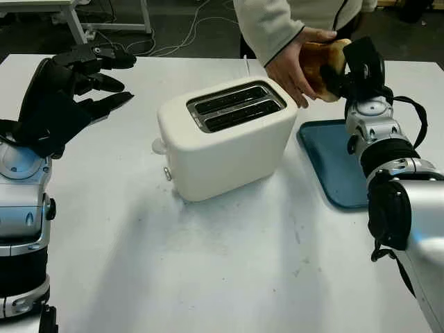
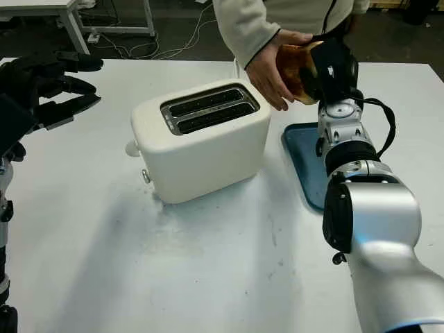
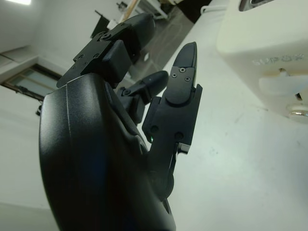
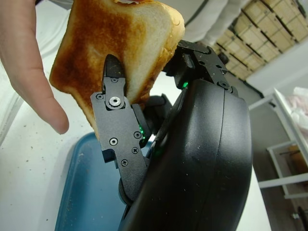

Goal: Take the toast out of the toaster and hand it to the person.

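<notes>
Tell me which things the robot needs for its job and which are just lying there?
For the job:
toast, gripped in the right hand
person's hand, touching the toast
toaster, slots empty

Just there:
blue tray beside the toaster
left hand, open, raised off to the toaster's side
cables on the floor

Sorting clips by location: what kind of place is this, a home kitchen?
Probably a lab or workshop, not a kitchen: the toaster sits on a bare white worktable, loose cables trail over the dark floor, and stacked boxes stand behind.
</notes>
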`<action>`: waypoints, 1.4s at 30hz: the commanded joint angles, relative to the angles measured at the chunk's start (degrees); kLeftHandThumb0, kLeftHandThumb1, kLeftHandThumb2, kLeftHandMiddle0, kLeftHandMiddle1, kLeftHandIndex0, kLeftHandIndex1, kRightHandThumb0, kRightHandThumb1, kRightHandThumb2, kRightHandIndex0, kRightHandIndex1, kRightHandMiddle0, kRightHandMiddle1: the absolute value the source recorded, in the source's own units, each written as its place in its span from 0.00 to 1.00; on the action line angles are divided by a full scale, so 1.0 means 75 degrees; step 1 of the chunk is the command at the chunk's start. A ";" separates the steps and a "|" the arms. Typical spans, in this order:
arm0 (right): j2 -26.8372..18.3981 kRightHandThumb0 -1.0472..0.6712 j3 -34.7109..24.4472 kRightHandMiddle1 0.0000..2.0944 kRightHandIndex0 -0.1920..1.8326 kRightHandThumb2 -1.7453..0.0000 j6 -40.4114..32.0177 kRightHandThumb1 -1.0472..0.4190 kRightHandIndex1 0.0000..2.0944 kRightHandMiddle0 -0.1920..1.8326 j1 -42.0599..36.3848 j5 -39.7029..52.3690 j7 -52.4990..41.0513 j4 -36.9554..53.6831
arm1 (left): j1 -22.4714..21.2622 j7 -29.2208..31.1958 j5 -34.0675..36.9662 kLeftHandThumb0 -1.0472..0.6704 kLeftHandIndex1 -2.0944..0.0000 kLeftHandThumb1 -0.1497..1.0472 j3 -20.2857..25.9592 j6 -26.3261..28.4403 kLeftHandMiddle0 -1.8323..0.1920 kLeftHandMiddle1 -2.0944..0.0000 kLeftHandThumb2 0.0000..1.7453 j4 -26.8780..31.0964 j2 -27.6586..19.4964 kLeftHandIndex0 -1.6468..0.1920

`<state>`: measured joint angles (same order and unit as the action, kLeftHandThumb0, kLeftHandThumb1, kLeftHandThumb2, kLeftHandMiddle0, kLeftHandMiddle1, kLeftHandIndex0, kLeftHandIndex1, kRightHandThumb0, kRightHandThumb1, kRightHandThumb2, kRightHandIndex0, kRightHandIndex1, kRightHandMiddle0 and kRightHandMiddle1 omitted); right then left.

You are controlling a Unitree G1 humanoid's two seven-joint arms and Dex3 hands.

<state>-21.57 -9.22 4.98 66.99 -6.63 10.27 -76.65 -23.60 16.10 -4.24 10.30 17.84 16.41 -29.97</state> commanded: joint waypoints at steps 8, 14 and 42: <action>0.0014 0.56 0.0058 0.83 0.44 0.82 0.0066 0.09 0.83 0.25 0.0013 -0.0029 -0.0074 0.0029 | 0.0052 -0.0026 0.0109 0.49 0.76 0.89 0.0050 -0.0022 0.70 0.54 0.05 0.0041 0.0048 0.60; 0.0022 0.55 -0.0146 0.83 0.42 0.80 -0.0093 0.09 0.83 0.22 0.0069 0.0207 -0.0437 0.0029 | 0.0041 -0.0031 -0.0049 0.49 0.75 0.89 -0.0024 -0.0117 0.69 0.54 0.05 0.0005 -0.0042 0.60; -0.0841 0.21 0.1267 0.00 0.09 0.96 0.0969 0.09 0.00 0.09 -0.0741 -0.1054 -0.1737 0.0518 | 0.0200 0.0012 0.0125 0.46 0.75 0.89 0.0114 0.0001 0.70 0.54 0.06 0.0100 0.0012 0.61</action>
<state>-27.38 1.15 9.83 63.18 -15.95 -3.84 -73.95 -23.26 16.15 -4.18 10.46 18.02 16.34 -29.94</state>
